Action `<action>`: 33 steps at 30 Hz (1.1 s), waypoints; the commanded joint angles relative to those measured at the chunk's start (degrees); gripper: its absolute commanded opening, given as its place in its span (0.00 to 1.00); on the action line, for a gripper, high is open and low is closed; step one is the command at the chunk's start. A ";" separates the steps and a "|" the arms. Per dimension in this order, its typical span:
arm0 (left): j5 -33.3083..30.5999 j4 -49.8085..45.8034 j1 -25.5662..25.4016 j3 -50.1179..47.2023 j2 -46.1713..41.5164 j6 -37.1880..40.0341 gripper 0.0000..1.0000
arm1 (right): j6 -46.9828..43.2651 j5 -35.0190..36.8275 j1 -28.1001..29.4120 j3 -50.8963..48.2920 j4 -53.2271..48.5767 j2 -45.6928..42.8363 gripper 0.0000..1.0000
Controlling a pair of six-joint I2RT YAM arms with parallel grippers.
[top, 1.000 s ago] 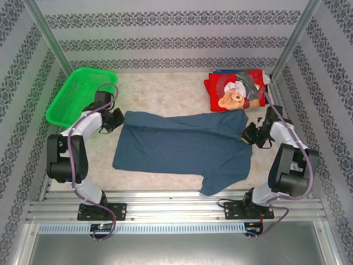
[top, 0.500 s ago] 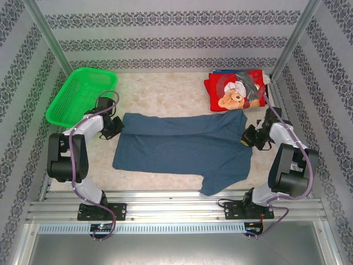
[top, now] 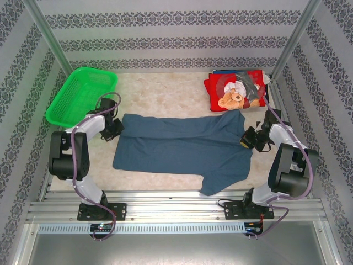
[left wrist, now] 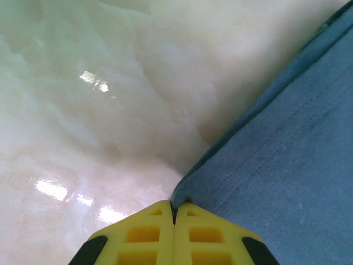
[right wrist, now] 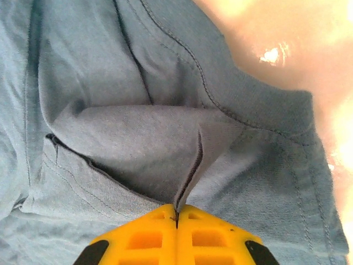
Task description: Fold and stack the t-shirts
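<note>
A slate-blue t-shirt (top: 182, 146) lies spread across the middle of the table, its far strip folded over toward me. My left gripper (top: 119, 127) is shut on the shirt's far left corner (left wrist: 190, 193), yellow fingers pressed together on the cloth. My right gripper (top: 245, 138) is shut on a pinched ridge of the same shirt (right wrist: 193, 165) at its right edge, near a sleeve seam. A red t-shirt with a teddy-bear print (top: 234, 91) lies folded at the back right, on top of a dark blue folded one.
A green mesh basket (top: 77, 94) stands at the back left, close to my left arm. Patterned walls and two metal posts (top: 292, 41) close in the table. A sleeve of the blue shirt (top: 220, 179) hangs toward the near edge rail.
My left gripper has drawn the shirt's far left corner nearer, making the folded strip wider. The right gripper has shifted slightly nearer with its pinch of cloth.
</note>
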 commanded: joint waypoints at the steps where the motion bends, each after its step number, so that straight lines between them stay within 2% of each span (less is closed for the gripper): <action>1: -3.65 -2.47 -0.05 1.25 2.27 -1.16 0.00 | -1.33 2.43 -0.34 -0.64 -0.34 -0.11 0.00; 5: -1.75 0.29 -0.49 0.87 1.65 -0.85 0.00 | -1.75 2.12 -0.34 -0.45 -0.65 0.43 0.00; 7: -0.39 1.50 -0.58 0.71 1.05 -0.82 0.12 | -1.83 2.00 -0.26 -0.47 -0.64 0.76 0.00; 8: -0.17 1.07 -0.64 1.10 1.01 -0.82 0.21 | -1.73 2.05 -0.34 -0.47 -0.73 0.91 0.00; 9: -0.55 -0.19 -0.67 1.78 0.78 -0.96 0.33 | -1.64 1.99 -0.34 -0.31 -0.99 0.96 0.04; 10: -1.39 -1.71 -0.80 2.60 0.03 -1.06 0.40 | -1.62 1.86 -0.34 -0.08 -1.41 0.81 0.11; 12: -4.54 -4.24 -1.15 3.91 -2.74 -1.26 0.44 | -1.78 1.76 -0.34 0.36 -2.38 -0.46 0.27; 16: -8.01 -8.19 -2.16 8.79 -7.66 -0.51 0.53 | -2.00 2.89 -0.39 1.41 -5.00 -5.89 0.49; 20: -5.87 -6.59 -3.83 12.74 -6.58 0.63 0.64 | -2.32 4.00 -0.34 3.23 -7.16 -9.07 0.66; 21: -4.45 -5.69 -3.92 13.37 -5.15 0.55 0.73 | -2.26 4.43 -0.32 3.69 -7.17 -9.42 0.70; 24: -1.39 -3.19 -4.42 15.39 0.08 0.70 0.74 | -3.15 4.25 -0.34 5.46 -6.61 -8.18 0.77; 33: -0.08 -1.98 -5.30 22.41 13.99 2.14 0.71 | -4.49 2.95 -0.34 8.73 -4.22 -1.62 0.78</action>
